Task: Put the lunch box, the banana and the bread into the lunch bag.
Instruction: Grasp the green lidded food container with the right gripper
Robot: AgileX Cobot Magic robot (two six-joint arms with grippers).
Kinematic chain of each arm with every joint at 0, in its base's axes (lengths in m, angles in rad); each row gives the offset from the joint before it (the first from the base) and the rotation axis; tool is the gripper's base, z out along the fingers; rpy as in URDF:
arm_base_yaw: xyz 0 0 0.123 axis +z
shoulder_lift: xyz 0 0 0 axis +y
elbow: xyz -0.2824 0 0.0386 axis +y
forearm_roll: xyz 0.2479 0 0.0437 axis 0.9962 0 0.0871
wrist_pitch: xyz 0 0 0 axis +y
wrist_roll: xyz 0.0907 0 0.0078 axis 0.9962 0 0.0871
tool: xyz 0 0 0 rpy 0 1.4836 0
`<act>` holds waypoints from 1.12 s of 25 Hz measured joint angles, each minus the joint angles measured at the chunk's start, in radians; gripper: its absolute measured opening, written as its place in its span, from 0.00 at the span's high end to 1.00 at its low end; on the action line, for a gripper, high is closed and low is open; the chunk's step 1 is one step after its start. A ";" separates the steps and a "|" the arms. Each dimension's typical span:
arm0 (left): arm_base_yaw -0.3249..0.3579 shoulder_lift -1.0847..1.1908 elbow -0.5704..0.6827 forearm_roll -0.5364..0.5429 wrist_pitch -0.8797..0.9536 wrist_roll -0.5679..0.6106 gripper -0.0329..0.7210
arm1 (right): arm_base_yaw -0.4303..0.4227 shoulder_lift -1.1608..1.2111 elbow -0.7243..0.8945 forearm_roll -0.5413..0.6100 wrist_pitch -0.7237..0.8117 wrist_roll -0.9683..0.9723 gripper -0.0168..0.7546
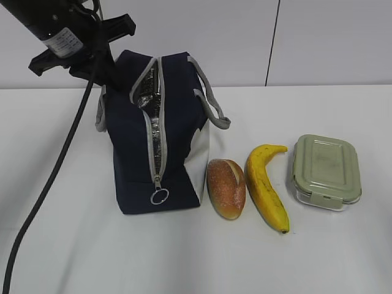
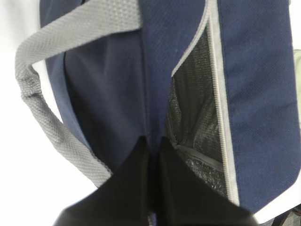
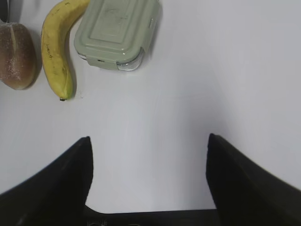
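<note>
Bare table (image 1: 343,257) beyond lunch box (image 1: 326,171)

The lunch bag (image 1: 138,147) is navy blue with grey handles, a grey zipper, silver lining and a white side panel. The banana (image 1: 266,184) is yellow with brown marks; the bread (image 1: 226,188) is golden-brown. The lunch box (image 1: 326,170) has a pale sage-green lid.

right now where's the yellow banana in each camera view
Exterior view: the curved yellow banana lies right of centre on the white table, between the golden-brown bread roll and the sage-green lidded lunch box.
Left wrist view: not in it; the navy blue fabric lunch bag fills most of it.
Right wrist view: top left.
Shared landmark: the lunch box beside the banana in both.
</note>
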 joint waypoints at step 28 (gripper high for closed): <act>0.000 0.000 0.000 0.006 0.006 0.000 0.96 | -0.256 0.981 -0.264 0.657 -0.174 -0.652 0.24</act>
